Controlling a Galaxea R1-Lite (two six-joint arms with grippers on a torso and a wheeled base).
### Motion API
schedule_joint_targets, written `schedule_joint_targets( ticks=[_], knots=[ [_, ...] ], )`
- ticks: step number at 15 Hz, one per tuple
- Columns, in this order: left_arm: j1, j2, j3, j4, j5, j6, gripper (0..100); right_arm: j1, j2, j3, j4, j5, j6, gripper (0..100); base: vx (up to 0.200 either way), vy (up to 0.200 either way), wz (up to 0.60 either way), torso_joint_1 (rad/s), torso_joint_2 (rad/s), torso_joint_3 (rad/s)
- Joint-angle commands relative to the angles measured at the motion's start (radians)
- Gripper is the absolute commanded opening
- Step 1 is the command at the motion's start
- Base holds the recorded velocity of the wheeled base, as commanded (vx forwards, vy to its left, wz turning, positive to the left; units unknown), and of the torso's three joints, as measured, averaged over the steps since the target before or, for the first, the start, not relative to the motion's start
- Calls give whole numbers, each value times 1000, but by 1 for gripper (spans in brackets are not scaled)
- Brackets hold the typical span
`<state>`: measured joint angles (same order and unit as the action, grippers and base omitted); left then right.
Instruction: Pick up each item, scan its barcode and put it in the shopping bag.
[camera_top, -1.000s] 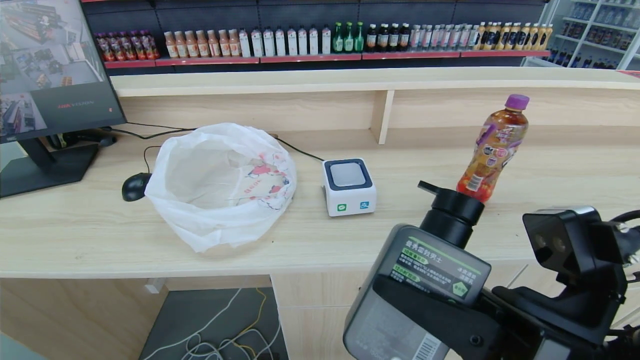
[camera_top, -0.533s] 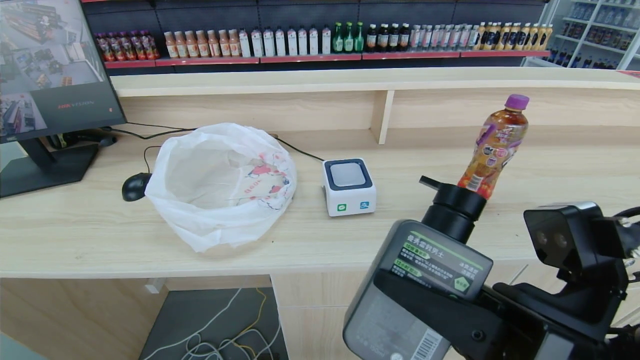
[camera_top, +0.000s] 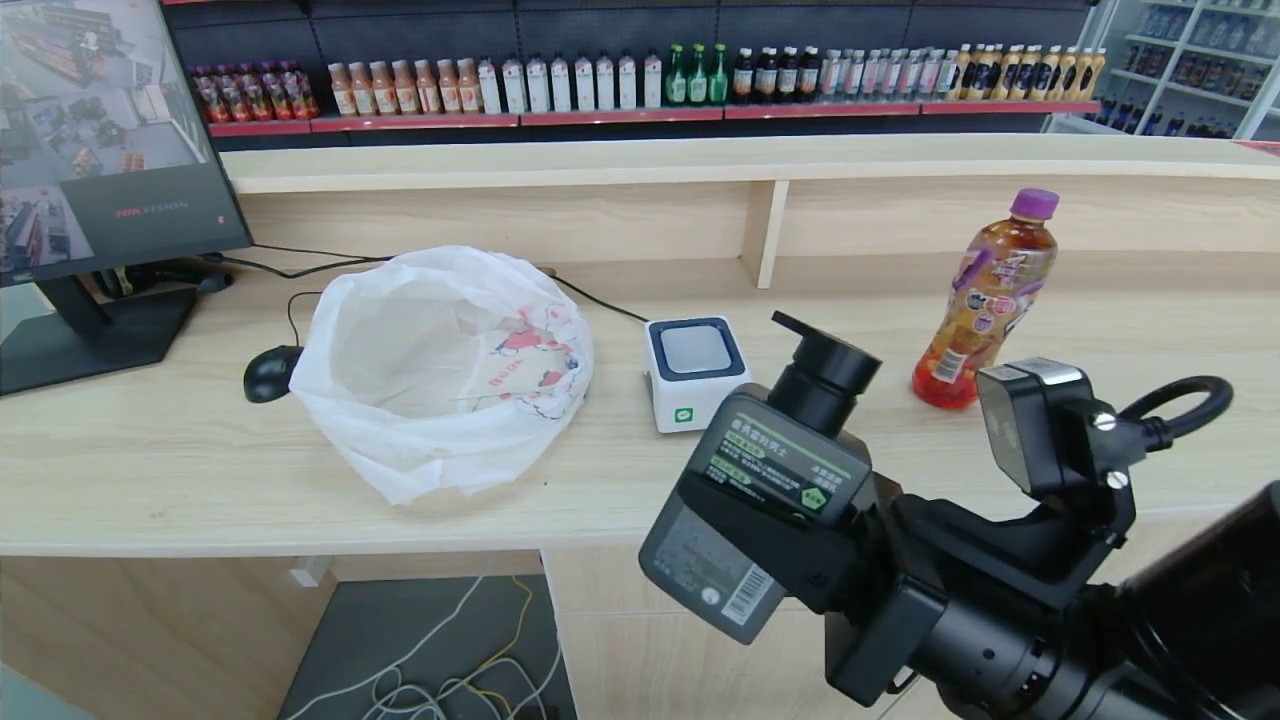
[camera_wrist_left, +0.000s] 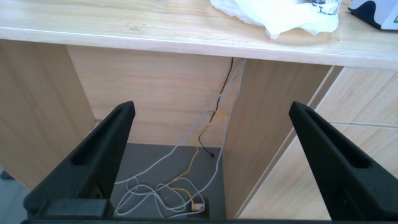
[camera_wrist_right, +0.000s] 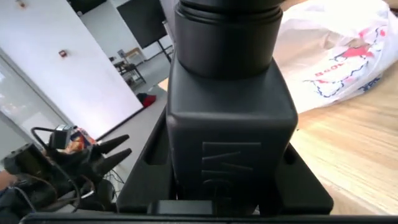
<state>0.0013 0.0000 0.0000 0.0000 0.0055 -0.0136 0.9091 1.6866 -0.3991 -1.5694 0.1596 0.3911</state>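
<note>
Looking from the head, you have two bottles, one bag, one scanner, one mouse and one monitor. The right gripper (camera_top: 850, 545) is clamped on the dark bottle (camera_top: 765, 480) and holds it tilted in the air over the front edge of the counter (camera_top: 150, 470). Its black cap points up and to the right, and a barcode sticker shows on its low end. The drink bottle (camera_top: 985, 300), with a purple cap, stands upright on the counter to the right of the scanner, well apart from the bag. The shopping bag (camera_top: 440, 370) sits on the counter left of the scanner, with its mouth open upward. You see plain white plastic with red print inside it. The mouse (camera_top: 270, 372) lies just beside the bag's left side, and the monitor (camera_top: 100, 130) stands at the far left.

From the left wrist, the left gripper (camera_wrist_left: 211, 162) hangs low in front of the counter (camera_wrist_left: 124, 25) with its two fingers (camera_wrist_left: 93, 168) wide apart and nothing between them. Loose cables (camera_wrist_left: 168, 193) lie on the floor below. A fold of the bag (camera_wrist_left: 280, 15) lies on the counter short of the edge.

From the right wrist, the dark bottle (camera_wrist_right: 230, 106) sits gripped at both sides by the right gripper (camera_wrist_right: 227, 186). The bag (camera_wrist_right: 336, 56) lies beyond it on the counter (camera_wrist_right: 348, 155).
</note>
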Motion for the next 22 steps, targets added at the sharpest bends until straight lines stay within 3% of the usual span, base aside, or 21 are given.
schedule_joint_targets(
  ticks=[1,5,9,15,17,22],
  knots=[
    [0,0,0,0,1,0,100,-6,25,-9,-1,-17,-49,0,0,0,0,0,0,0],
    [0,0,0,0,1,0,100,-47,41,-38,-1,-157,-232,0,0,0,0,0,0,0],
    [0,0,0,0,1,0,100,-223,31,-30,-1,-209,-468,0,0,0,0,0,0,0],
    [0,0,0,0,1,0,100,-377,27,-79,-1,-189,-480,0,0,0,0,0,0,0],
    [0,0,0,0,1,0,100,-386,27,-101,-1,-124,-454,0,0,0,0,0,0,0],
    [0,0,0,0,1,0,100,-403,8,-98,-1,-126,-439,0,0,0,0,0,0,0]
  ],
)
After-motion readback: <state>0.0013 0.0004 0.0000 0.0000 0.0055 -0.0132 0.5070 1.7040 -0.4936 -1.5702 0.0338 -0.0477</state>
